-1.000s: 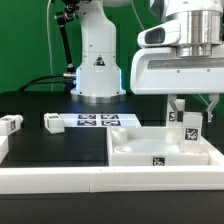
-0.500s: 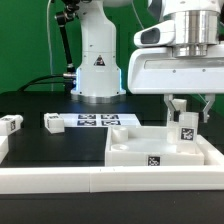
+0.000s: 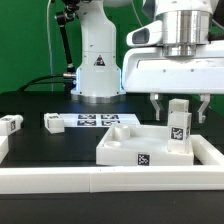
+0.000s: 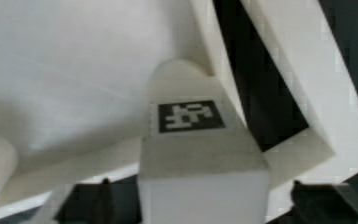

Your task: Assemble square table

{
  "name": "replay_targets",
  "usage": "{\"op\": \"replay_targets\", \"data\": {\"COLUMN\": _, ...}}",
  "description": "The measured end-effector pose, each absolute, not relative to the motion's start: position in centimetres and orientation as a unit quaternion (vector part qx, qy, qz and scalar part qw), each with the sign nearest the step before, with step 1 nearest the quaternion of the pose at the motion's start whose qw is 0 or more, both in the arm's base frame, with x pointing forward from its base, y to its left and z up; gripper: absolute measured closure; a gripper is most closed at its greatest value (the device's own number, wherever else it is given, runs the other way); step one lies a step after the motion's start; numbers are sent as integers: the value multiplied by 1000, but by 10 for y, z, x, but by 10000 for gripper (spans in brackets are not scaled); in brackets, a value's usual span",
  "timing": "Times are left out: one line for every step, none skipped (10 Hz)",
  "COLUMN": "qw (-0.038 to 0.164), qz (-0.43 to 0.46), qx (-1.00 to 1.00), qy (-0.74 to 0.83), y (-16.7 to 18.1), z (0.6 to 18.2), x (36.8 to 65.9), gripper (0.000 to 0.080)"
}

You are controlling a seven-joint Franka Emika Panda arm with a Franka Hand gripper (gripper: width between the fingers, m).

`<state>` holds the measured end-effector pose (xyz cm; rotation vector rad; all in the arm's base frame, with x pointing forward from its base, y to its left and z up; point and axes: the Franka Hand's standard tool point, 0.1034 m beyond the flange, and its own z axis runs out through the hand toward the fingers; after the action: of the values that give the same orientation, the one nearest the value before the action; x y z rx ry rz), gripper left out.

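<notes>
leg [image 3: 179, 126] standing upright, long axis vertical, at tabletop's [image 3: 115, 152] 4 o'clock corner, gripper [image 3: 180, 113] hanging over it, fingers [image 3: 157, 106] wide apart

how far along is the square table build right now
Done: two short white tagged block legs stand upright on corners of the white plastic square slab; how firmly they are seated cannot be told. In hand: nothing, the gripper straddles one of those legs, jaws open. Left: a loose white leg and a second loose leg lie at the exterior view's left.
</notes>
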<state>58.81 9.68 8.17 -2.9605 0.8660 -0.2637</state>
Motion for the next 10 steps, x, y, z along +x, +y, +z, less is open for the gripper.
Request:
{"op": "replay_targets", "data": {"qw": 23, "qz": -83, "qx": -959, "qy": 271, "y": 99, "z": 84, "x": 588, "gripper": 180}}
{"op": "replay_targets", "data": {"qw": 23, "qz": -81, "qx": -964, "qy": 252, "y": 100, "z": 87, "x": 589, "gripper": 159}}
{"op": "replay_targets", "data": {"qw": 25, "qz": -78, "qx": -967, "qy": 240, "y": 102, "z": 91, "x": 588, "gripper": 159}}
{"op": "replay_targets", "data": {"qw": 27, "qz": -78, "qx": -968, "qy": 239, "y": 103, "z": 94, "x": 586, "gripper": 151}}
{"op": "replay_targets", "data": {"qw": 29, "qz": -78, "qx": -969, "qy": 234, "y": 101, "z": 99, "x": 581, "gripper": 151}}
{"op": "replay_targets", "data": {"qw": 33, "qz": -78, "qx": -969, "qy": 231, "y": 98, "z": 106, "x": 575, "gripper": 151}}
{"op": "replay_targets", "data": {"qw": 35, "qz": -77, "qx": -969, "qy": 233, "y": 96, "z": 109, "x": 570, "gripper": 151}}
{"op": "replay_targets", "data": {"qw": 34, "qz": -76, "qx": -969, "qy": 233, "y": 96, "z": 108, "x": 571, "gripper": 151}}
{"op": "replay_targets", "data": {"qw": 34, "qz": -76, "qx": -969, "qy": 233, "y": 96, "z": 107, "x": 571, "gripper": 151}}
{"op": "replay_targets", "data": {"qw": 34, "qz": -76, "qx": -969, "qy": 233, "y": 96, "z": 107, "x": 571, "gripper": 151}}
